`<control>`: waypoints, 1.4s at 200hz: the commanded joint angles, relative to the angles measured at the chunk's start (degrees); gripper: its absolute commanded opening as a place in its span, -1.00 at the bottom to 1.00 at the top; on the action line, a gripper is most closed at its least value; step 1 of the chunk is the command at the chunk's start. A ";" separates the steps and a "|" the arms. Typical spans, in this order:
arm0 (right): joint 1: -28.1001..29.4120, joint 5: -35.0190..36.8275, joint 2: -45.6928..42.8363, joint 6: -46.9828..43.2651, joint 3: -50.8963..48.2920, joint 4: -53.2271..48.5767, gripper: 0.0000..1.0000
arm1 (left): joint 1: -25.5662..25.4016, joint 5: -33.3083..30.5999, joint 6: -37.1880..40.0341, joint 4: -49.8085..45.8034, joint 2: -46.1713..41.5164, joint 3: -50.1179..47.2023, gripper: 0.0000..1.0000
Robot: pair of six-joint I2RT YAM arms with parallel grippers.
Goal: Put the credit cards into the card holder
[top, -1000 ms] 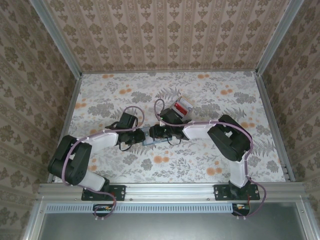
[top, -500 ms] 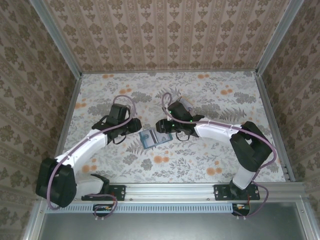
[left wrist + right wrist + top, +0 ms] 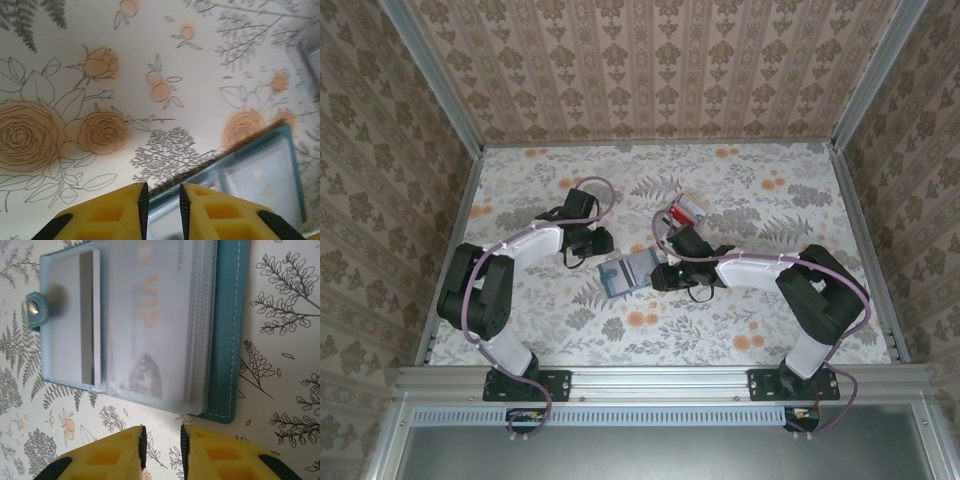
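1 card holder [image 3: 623, 273], open w/ 1 VIP card [image 3: 150, 330]; 1 card pile [image 3: 686, 212] nr.

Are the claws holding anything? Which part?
Right claw holds nothing; the card holder lies just beyond its tips. Left claw: the holder's teal edge runs into its narrow gap, but a pinch cannot be told.

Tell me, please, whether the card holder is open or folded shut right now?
Open. The card holder lies spread flat, its clear sleeves facing up with a card showing inside, its snap tab unfastened.
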 commanded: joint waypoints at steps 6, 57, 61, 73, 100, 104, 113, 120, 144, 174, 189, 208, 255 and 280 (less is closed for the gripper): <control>0.21 -1.21 3.70 0.21 0.98 1.55 -0.47 | 0.04 3.29 1.01 -0.56 0.61 -2.67 -0.52; -1.36 -1.58 12.46 0.30 10.52 2.95 -0.47 | -2.29 1.95 -3.88 0.77 -7.38 -13.36 -0.59; -1.46 -1.69 13.42 0.20 12.16 2.56 -0.47 | -2.86 1.72 -4.32 0.70 -8.03 -14.04 -0.60; -1.56 -2.19 16.32 -0.48 16.57 1.32 -0.47 | -3.98 1.05 -5.91 0.96 -9.87 -15.87 -0.60; -1.56 -4.56 22.76 -2.09 26.67 -2.01 -0.47 | -7.28 -0.54 -10.10 2.38 -12.85 -18.56 -0.60; -1.56 -4.89 23.55 -2.31 27.94 -2.48 -0.47 | -7.85 -0.76 -10.71 2.77 -13.13 -18.96 -0.60; -1.56 -5.65 24.88 -2.63 30.31 -3.56 -0.47 | -9.20 -1.35 -12.12 3.60 -13.77 -19.54 -0.60; -1.60 -6.04 25.34 -3.08 31.53 -4.24 -0.47 | -10.27 -1.76 -13.01 4.13 -14.12 -19.85 -0.60; -1.99 -6.68 24.74 -3.55 32.56 -5.15 -0.46 | -13.44 -2.58 -15.91 6.37 -13.85 -19.75 -0.60; -3.28 -7.12 21.78 -6.00 33.46 -8.24 -0.45 | -16.60 -3.01 -16.96 8.89 -11.52 -17.31 -0.54; -3.99 -7.66 19.10 -6.66 32.43 -8.55 -0.44 | -16.74 -3.40 -15.61 7.66 -11.09 -14.91 -0.48; -4.38 -8.20 15.44 -7.45 30.51 -9.13 -0.43 | -15.98 -6.18 -12.83 2.84 -12.27 -11.88 -0.40; -4.37 -8.00 7.46 -7.59 21.89 -9.04 -0.40 | -7.03 -7.09 -8.59 -3.08 -19.14 -10.88 -0.30; -2.59 -10.55 5.46 -6.15 17.13 -7.72 -0.40 | 0.72 -5.11 -6.30 -2.52 -20.29 -12.70 -0.27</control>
